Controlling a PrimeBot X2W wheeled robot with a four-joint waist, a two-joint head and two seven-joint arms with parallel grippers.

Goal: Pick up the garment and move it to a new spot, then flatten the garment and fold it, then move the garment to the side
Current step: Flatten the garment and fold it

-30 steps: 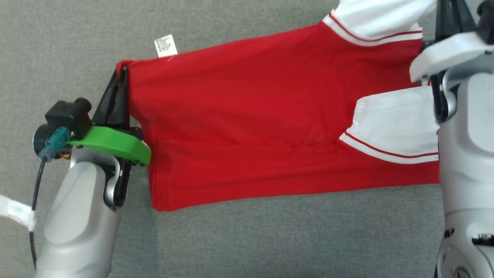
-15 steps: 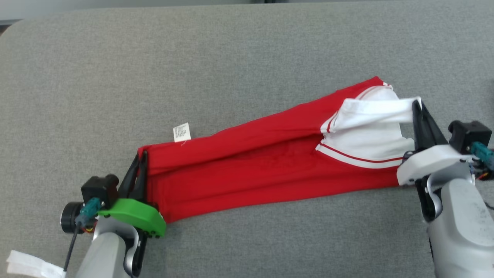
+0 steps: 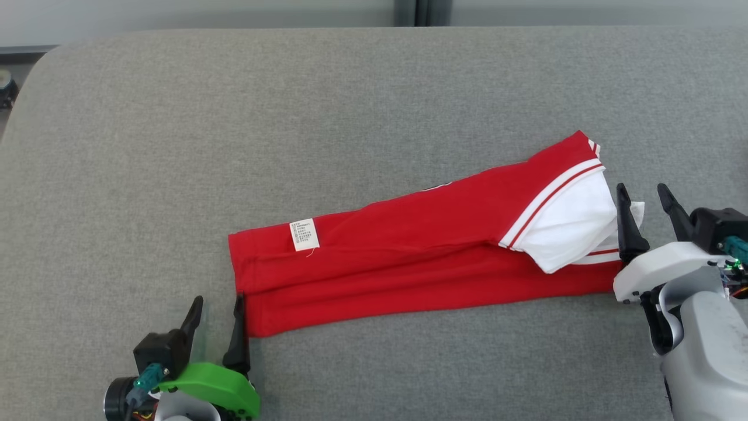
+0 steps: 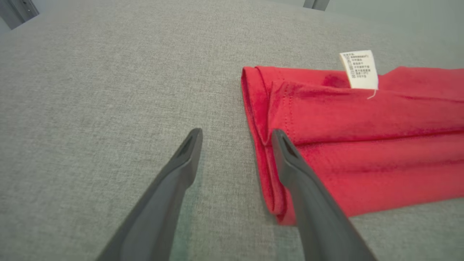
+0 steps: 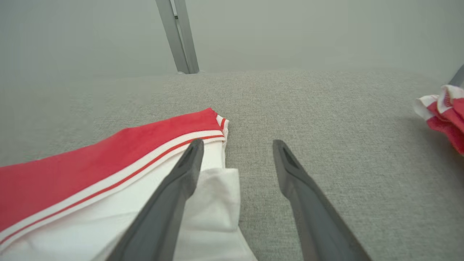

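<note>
Care label: we see one small white care label lying on the red garment, near the garment's left end in the head view.
Print on it: in the left wrist view we make out several short rows of dark print running down the care label.
Legibility: the rows are too small and blurred for us to read any word or number.
Other writing: we can read none.

A grey fabric surface, an upright grey post behind, and perhaps a bunched red-and-white cloth.
</note>
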